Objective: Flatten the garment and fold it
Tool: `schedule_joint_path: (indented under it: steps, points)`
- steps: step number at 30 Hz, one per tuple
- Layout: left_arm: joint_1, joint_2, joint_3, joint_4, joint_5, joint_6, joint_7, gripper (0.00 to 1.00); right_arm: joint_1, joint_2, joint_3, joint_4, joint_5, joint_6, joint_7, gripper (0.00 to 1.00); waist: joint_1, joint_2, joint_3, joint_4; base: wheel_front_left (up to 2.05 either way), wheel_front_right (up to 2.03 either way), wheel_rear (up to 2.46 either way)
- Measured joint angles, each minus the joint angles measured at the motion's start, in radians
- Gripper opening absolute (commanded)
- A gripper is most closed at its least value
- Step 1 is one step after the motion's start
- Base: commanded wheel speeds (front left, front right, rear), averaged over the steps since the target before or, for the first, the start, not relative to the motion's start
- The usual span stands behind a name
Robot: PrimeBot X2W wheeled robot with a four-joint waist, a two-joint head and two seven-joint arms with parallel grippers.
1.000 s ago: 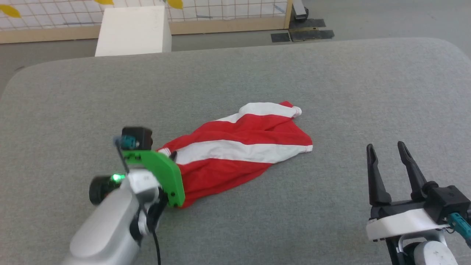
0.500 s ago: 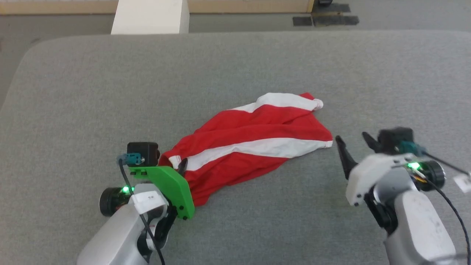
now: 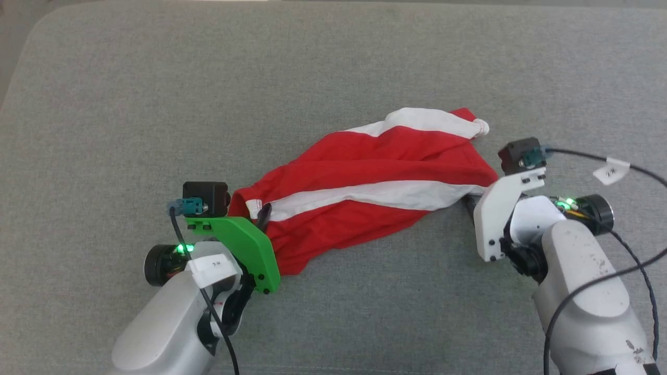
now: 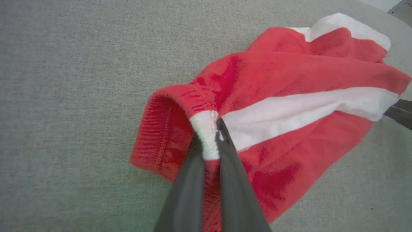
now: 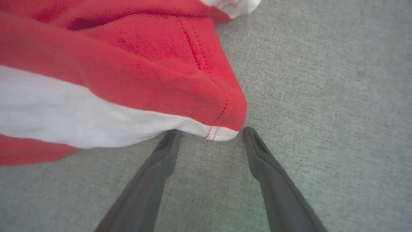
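Garment [image 3: 375, 172] pinched at hem by left tool [image 4: 211, 133]; cable tag [image 3: 610, 171] writing illegible.

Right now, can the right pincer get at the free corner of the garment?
Probably yes. The right pincer is open, with its fingertips on either side of the white-hemmed corner of the garment, low over the grey surface. Nothing lies in the way.
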Motion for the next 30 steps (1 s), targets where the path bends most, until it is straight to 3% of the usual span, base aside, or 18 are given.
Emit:
schedule_joint_path:
  steps: [3, 4, 8, 19, 24, 30]
  points:
    - [0.000, 0.000, 0.001, 0.000, 0.000, -0.002, -0.001, 0.00, -0.012, -0.006, 0.019, -0.008, 0.014, 0.000, 0.053, 0.11, 0.0000, 0.0000, 0.008, 0.005, 0.00, 0.00, 0.00]
    - [0.000, 0.000, 0.001, 0.000, 0.000, -0.002, -0.001, 0.00, -0.013, -0.006, 0.028, -0.018, 0.014, 0.000, 0.066, 0.00, 0.0000, 0.0000, 0.009, 0.005, 0.00, 0.00, 0.00]
    - [0.000, 0.000, 0.002, 0.001, -0.001, -0.003, -0.008, 0.00, 0.003, 0.002, 0.043, -0.053, 0.015, 0.000, 0.053, 0.00, 0.0000, 0.0000, 0.006, 0.000, 0.00, 0.00, 0.00]
    - [0.034, 0.001, 0.005, -0.014, -0.001, -0.023, -0.095, 0.00, 0.214, 0.003, 0.011, -0.259, 0.103, 0.000, -0.201, 0.00, 0.0000, 0.0000, -0.070, -0.018, 0.00, 0.00, 0.00]
    - [0.080, 0.003, 0.026, -0.081, -0.026, -0.052, -0.142, 0.00, 0.360, 0.003, -0.017, -0.391, 0.131, 0.000, -0.213, 0.00, 0.0000, 0.0000, -0.121, -0.029, 0.00, 0.00, 0.00]
    - [0.086, 0.032, 0.044, -0.202, -0.082, -0.115, -0.119, 0.00, 0.417, 0.003, -0.027, -0.572, 0.102, 0.000, -0.127, 0.00, 0.0000, 0.0000, -0.162, -0.057, 0.00, 0.00, 0.00]
